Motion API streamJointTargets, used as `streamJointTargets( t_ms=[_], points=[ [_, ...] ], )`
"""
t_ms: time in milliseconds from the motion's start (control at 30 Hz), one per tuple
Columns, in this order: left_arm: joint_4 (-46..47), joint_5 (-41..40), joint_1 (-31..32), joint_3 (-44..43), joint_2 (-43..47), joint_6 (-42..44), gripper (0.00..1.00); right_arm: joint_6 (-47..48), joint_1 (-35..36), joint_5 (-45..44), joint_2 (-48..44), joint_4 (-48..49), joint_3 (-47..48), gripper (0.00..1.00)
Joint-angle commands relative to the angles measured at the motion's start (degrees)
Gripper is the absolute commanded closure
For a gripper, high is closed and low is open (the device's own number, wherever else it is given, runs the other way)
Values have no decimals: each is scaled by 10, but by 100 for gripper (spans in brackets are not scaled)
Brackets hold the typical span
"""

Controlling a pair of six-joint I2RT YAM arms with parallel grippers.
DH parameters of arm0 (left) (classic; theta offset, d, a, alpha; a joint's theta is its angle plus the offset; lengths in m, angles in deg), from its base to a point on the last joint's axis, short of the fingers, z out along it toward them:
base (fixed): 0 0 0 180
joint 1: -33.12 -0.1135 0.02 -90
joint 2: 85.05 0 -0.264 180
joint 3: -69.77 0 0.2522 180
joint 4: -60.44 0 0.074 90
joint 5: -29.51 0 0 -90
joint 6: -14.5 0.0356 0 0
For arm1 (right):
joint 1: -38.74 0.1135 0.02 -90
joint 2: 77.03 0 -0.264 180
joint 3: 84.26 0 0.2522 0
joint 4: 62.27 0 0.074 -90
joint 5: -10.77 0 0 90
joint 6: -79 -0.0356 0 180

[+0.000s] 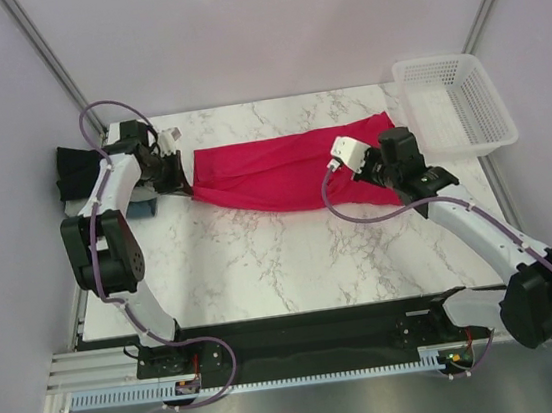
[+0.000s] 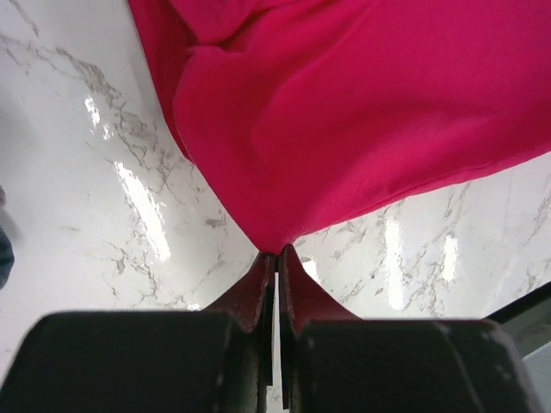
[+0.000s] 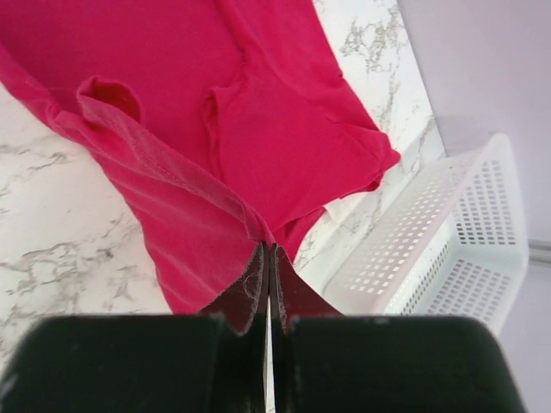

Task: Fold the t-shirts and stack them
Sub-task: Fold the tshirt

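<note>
Marble in white and grey covers the table (image 1: 262, 259), with pale lilac walls closing it in on three sides. Across the upper middle of the overhead view the crimson t-shirt (image 1: 272, 172) lies drawn out into a long creased band, running from left of centre to right of centre.

The left gripper (image 1: 173, 174) sits at the band's left end. In its wrist view the two fingers are pressed together on a point of the red cloth, which fans out above them and fills the upper frame (a pinch at the very edge). The right gripper (image 1: 377, 169) is at the band's right end, and its wrist view shows the jaws clamped on a hemmed edge of the same shirt, with a loose fold at the upper left of that frame.

A white mesh basket (image 1: 493, 129) stands at the upper right of the overhead view, near the shirt's right end with a strip of marble between them. At the far left, partly hidden behind the left arm, a black folded shirt (image 1: 75, 171) tops a small pile with a blue layer lower down.
</note>
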Motion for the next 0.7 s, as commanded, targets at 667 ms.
streamJointTargets(
  t_ms=[667],
  points=[
    [-39, 3, -2, -324, -222, -16, 98, 48, -81, -7, 344, 145, 310, 100]
  ],
)
